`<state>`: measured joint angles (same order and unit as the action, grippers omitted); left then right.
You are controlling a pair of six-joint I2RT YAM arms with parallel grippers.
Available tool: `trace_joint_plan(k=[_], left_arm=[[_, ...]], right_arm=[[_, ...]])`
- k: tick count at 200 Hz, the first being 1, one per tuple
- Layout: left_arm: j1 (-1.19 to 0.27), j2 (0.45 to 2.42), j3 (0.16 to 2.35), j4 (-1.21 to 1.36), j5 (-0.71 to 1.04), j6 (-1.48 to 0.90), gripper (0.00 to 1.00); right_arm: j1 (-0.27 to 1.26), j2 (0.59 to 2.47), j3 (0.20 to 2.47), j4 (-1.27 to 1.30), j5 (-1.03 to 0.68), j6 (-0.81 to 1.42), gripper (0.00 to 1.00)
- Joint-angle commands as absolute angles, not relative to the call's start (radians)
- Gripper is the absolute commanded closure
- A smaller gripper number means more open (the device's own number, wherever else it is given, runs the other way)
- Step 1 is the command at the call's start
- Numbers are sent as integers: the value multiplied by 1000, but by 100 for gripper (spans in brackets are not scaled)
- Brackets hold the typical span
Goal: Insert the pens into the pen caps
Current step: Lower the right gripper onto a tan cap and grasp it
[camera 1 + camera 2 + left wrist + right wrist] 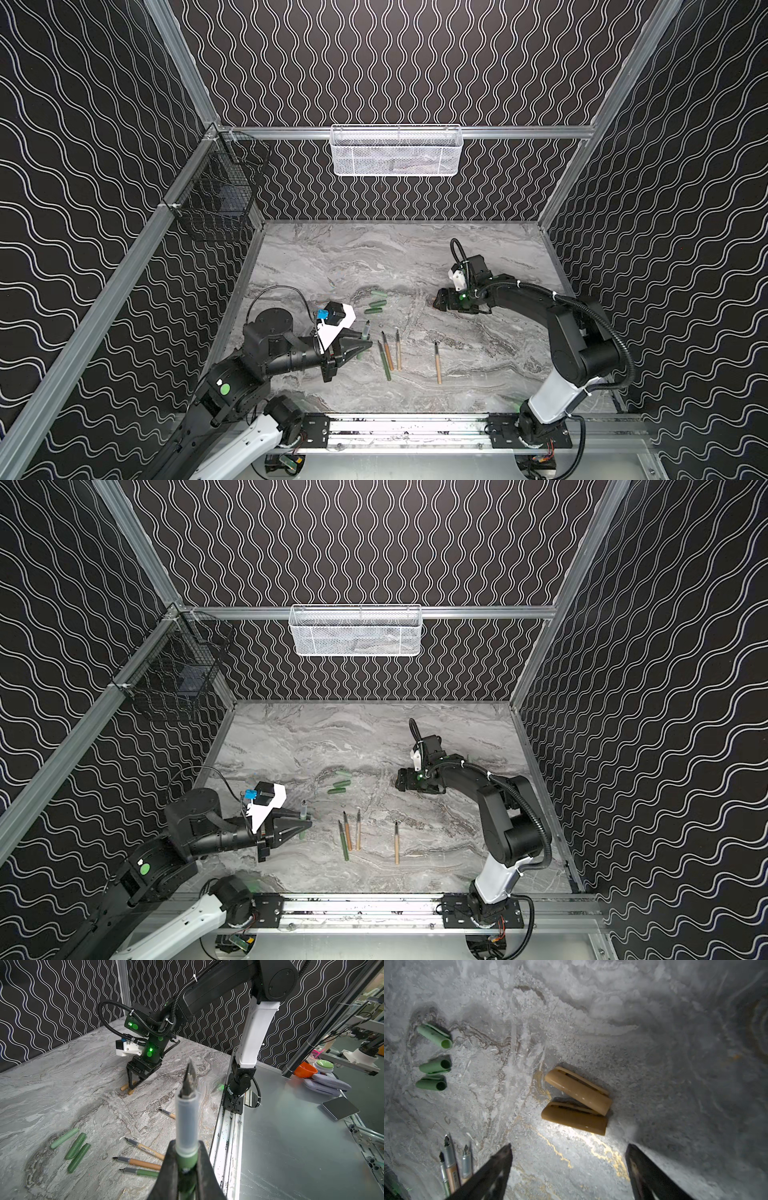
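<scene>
Green pen (186,1122) stands tip-up at the lower middle, pinched in our left hand (186,1145) so a cap can slide on. Our right hand (569,1147) is spread wide near two tan caps (577,1093) mid-frame on the worktop (654,1022), likely to grab one.

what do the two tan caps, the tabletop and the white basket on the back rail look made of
Tan caps: likely moulded plastic, smooth satin skin with small highlights and a moulded clip. Tabletop: grey marble look, veined; real stone or a printed laminate cannot be told. White basket: probably painted metal mesh, seen through its diamond holes.
</scene>
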<state>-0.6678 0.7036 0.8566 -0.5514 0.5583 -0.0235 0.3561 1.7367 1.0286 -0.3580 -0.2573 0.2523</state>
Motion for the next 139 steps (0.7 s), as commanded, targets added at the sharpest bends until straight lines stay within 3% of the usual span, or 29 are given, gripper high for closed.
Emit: trace_joint_plan(k=[1,139], left_arm=[[-664,713,857,-533,557,-9,100],[-631,752,857,-503,606,-17,100]], right_arm=[[357,1760,1049,-333,-283,240,12],[558,1738,1082,-305,-350,251,15]])
